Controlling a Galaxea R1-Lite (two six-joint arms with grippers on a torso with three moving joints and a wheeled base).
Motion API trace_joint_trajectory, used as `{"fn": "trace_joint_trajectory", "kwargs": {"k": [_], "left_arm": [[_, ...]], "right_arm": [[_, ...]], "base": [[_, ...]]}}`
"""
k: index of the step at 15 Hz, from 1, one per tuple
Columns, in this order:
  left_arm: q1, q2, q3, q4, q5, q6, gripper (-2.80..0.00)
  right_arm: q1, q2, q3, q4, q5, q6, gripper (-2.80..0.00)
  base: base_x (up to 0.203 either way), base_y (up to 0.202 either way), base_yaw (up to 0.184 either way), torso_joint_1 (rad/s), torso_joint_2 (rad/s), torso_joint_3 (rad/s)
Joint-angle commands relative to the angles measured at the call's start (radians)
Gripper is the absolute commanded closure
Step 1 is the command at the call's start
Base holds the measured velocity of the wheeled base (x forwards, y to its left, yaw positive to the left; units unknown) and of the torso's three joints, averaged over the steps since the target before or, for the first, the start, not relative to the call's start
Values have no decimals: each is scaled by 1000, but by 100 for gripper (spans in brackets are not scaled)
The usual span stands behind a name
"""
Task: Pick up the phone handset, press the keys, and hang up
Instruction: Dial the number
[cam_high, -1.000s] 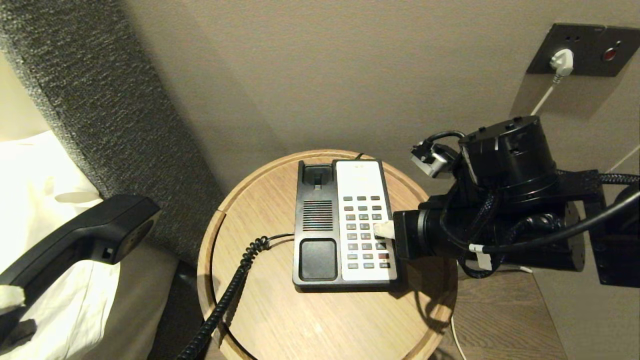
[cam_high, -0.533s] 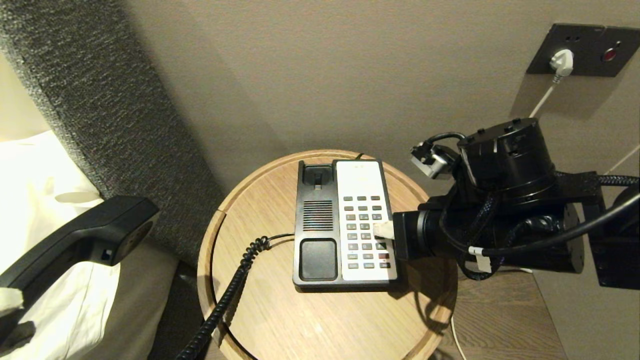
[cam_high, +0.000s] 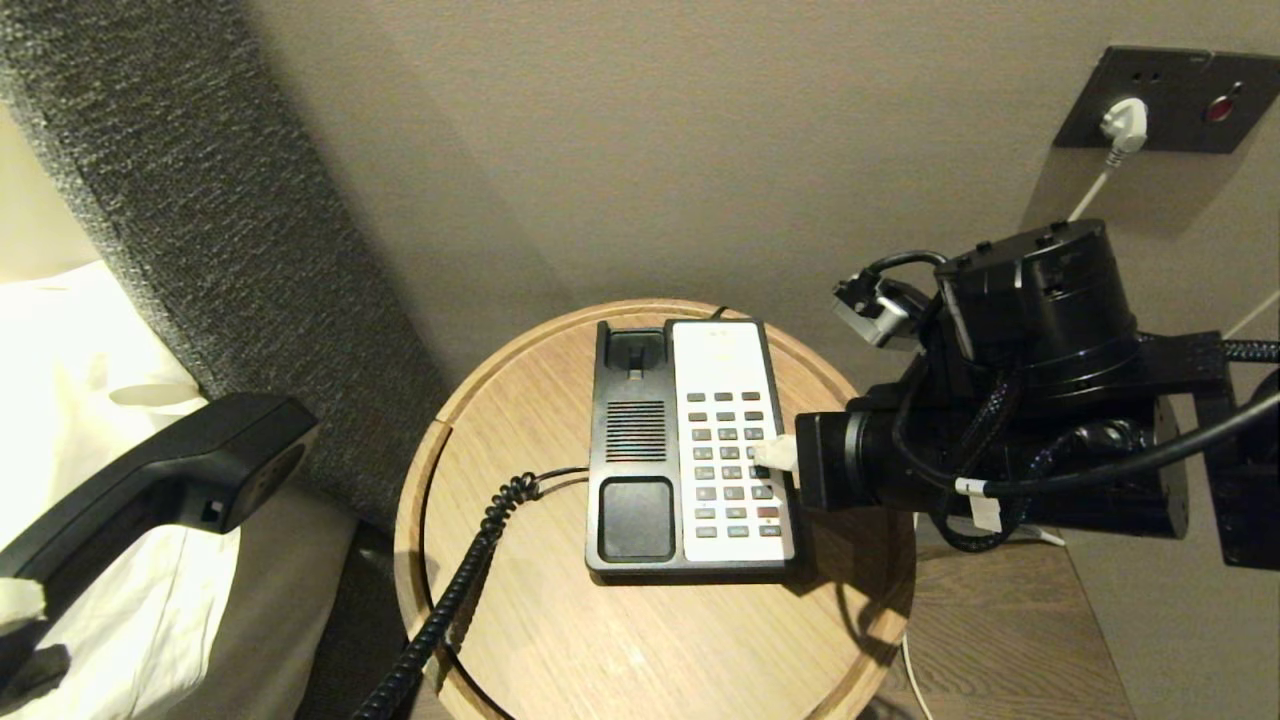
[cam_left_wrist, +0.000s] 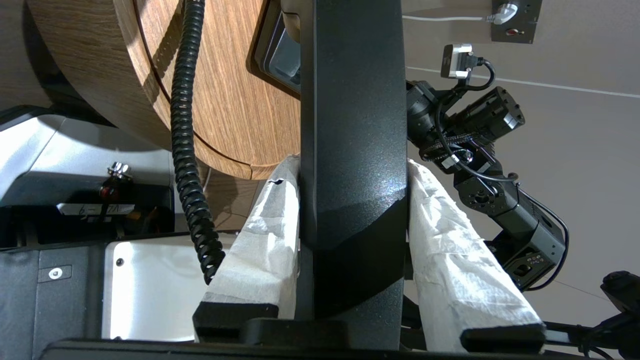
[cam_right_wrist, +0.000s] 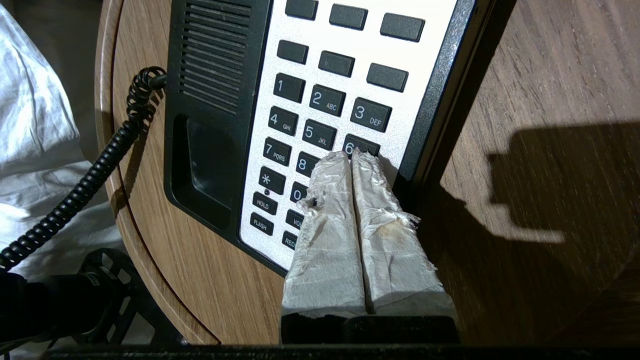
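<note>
I see a round wooden bench (cam_high: 640, 640) with a raised rim, set against a plain beige wall beside a dark woven headboard (cam_high: 200, 220); white bedding (cam_high: 120, 560) lies to my left. A wall socket plate (cam_high: 1180, 100) with a white plug sits high on the right. The phone base (cam_high: 690, 450) lies flat on the bench. My left pincer (cam_left_wrist: 352, 195) grips the phone handset (cam_high: 160, 480) between its wrapped fingers, holding it off the bench over the bedding, its coiled cord (cam_high: 450, 600) trailing over the rim. My right pincer (cam_right_wrist: 352, 157) has its fingers pressed together, tips at the 6 key (cam_right_wrist: 362, 145), though I cannot tell whether they touch it
</note>
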Motion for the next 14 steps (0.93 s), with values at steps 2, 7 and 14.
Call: {"fn": "trace_joint_trajectory", "kwargs": {"k": [2,7,14], "left_arm": [[0,0,-1,4,-2,-7,0],[0,-3,1,4,-3,-7,0],[0,-3,1,4,-2,-7,0]], "right_arm": [[2,-8,9,-1,0,2,0],[2,0,18,7,0,2,0],[0,13,28,2,-3,-6,0]], "base": [[0,0,0,0,0,0],[0,0,0,0,0,0],[0,0,0,0,0,0]]}}
